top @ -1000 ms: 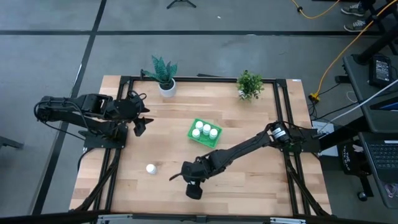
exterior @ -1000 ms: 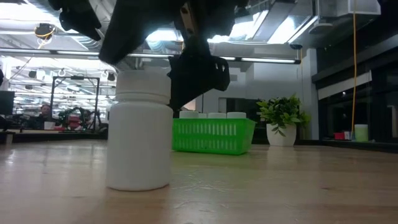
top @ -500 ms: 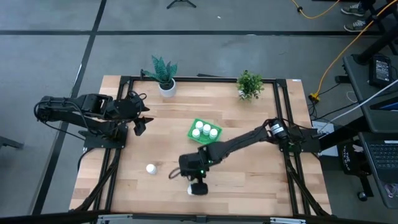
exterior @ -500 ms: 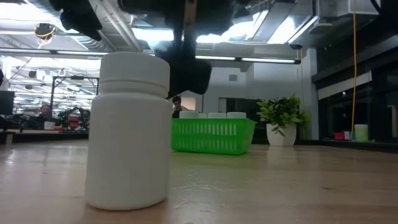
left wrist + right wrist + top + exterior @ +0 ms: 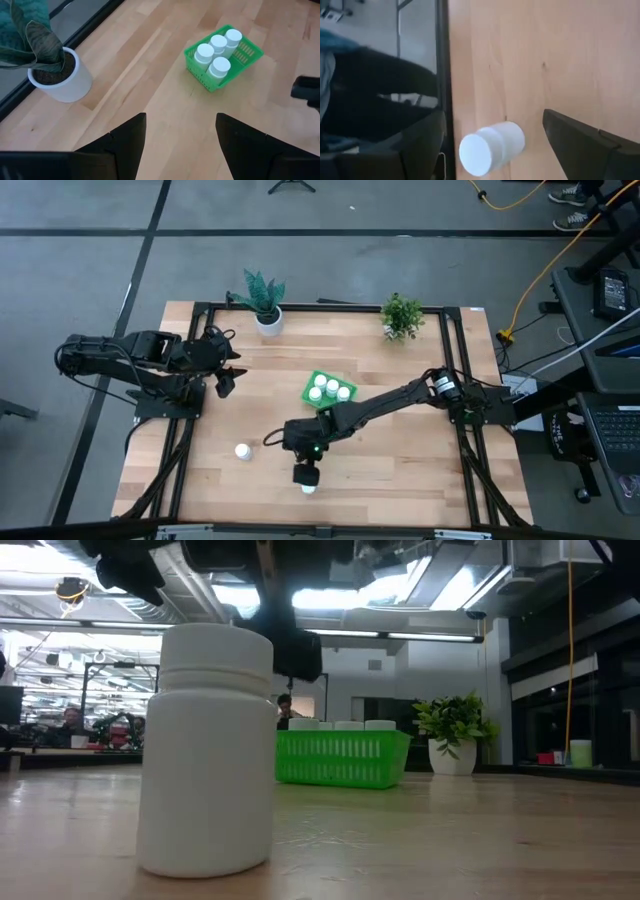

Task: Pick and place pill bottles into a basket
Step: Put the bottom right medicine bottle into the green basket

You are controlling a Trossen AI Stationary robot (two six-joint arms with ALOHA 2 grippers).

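Note:
One white pill bottle (image 5: 308, 482) stands upright on its base near the table's front edge. It fills the low view (image 5: 205, 750) and shows in the right wrist view (image 5: 492, 147). My right gripper (image 5: 301, 464) hangs open just above and behind it, one finger to each side, touching nothing. A second bottle (image 5: 242, 451) stands on the table to its left. The green basket (image 5: 330, 391) at mid-table holds several bottles (image 5: 214, 50). My left gripper (image 5: 227, 378) waits open and empty at the table's left.
Two potted plants stand at the far edge, one in a white pot (image 5: 266, 304), one at the far right (image 5: 401, 315). The black table frame (image 5: 442, 75) runs close beside the near bottle. Bare wood lies between the basket and the front edge.
My right gripper has risen off the near bottle and drawn back toward the table's left and far side. The bottle has slid a little toward the near edge and still stands upright; it has kept still for the last half second.

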